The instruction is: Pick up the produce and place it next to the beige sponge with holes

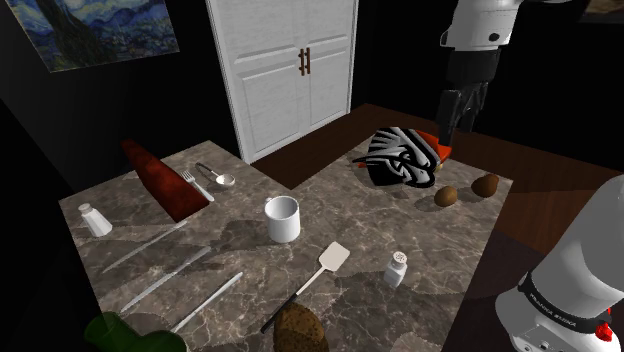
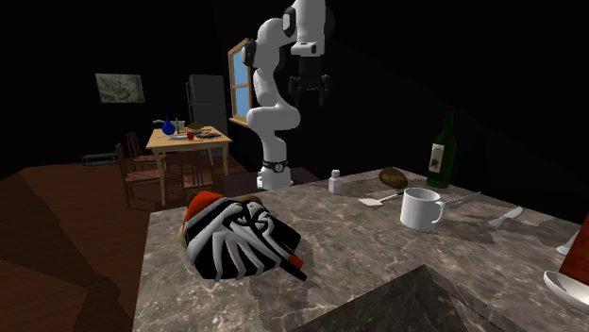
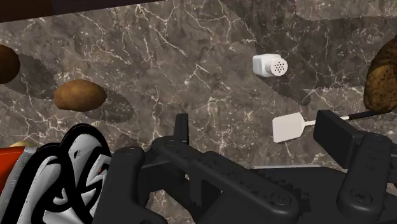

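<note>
Two brown potatoes lie on the marble table near the black, white and red patterned bag (image 1: 403, 158): one (image 1: 446, 196) (image 3: 79, 95) closer to the table's middle, the other (image 1: 486, 185) (image 3: 5, 63) by the edge. A brownish porous sponge (image 1: 300, 330) (image 2: 394, 176) (image 3: 383, 76) rests at the table's near edge in the shoulder view, by the end of the spatula's handle. My gripper (image 1: 459, 112) (image 2: 310, 90) (image 3: 257, 137) hangs high above the potatoes' end of the table, open, with nothing between its fingers.
Between potatoes and sponge lie a white shaker (image 1: 396, 268) (image 3: 268, 65) and a white spatula (image 1: 335, 257) (image 3: 289, 127). A white mug (image 1: 283, 218) stands mid-table. A green bottle (image 1: 120, 335), knives, fork, spoon, a dark red object (image 1: 165, 180) and another shaker (image 1: 95, 220) fill the far side.
</note>
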Motion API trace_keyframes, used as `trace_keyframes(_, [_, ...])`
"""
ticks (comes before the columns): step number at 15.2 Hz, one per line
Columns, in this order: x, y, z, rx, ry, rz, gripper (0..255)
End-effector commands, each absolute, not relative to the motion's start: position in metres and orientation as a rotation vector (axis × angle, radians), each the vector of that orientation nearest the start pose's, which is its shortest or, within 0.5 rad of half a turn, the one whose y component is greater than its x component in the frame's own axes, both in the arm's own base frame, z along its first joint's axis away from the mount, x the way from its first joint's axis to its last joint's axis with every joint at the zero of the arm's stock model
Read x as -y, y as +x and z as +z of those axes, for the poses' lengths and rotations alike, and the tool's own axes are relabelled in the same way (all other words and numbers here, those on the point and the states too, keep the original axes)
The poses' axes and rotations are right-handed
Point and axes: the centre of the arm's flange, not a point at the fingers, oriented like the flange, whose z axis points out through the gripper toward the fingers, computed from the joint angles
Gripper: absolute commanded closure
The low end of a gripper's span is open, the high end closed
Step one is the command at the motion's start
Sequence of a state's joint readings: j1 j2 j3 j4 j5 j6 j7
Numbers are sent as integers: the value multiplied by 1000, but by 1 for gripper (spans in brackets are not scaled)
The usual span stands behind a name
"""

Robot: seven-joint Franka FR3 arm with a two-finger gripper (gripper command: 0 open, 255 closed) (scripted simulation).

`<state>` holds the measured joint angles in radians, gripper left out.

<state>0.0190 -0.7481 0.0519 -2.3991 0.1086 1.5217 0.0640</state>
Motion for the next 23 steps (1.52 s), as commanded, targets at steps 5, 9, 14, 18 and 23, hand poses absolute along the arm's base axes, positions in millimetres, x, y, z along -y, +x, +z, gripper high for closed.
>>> trace_keyframes(5, [-12, 297, 514, 266, -3080, 229, 0])
trace_keyframes(9, [14, 291, 473, 550, -3064, 250, 0])
trace_keyframes(14, [49, 291, 422, 905, -3008, 275, 0])
trace_keyframes(18, [77, 296, 382, 1185, -2933, 292, 0])
trace_keyframes(23, [111, 309, 332, 1526, -2802, 310, 0])
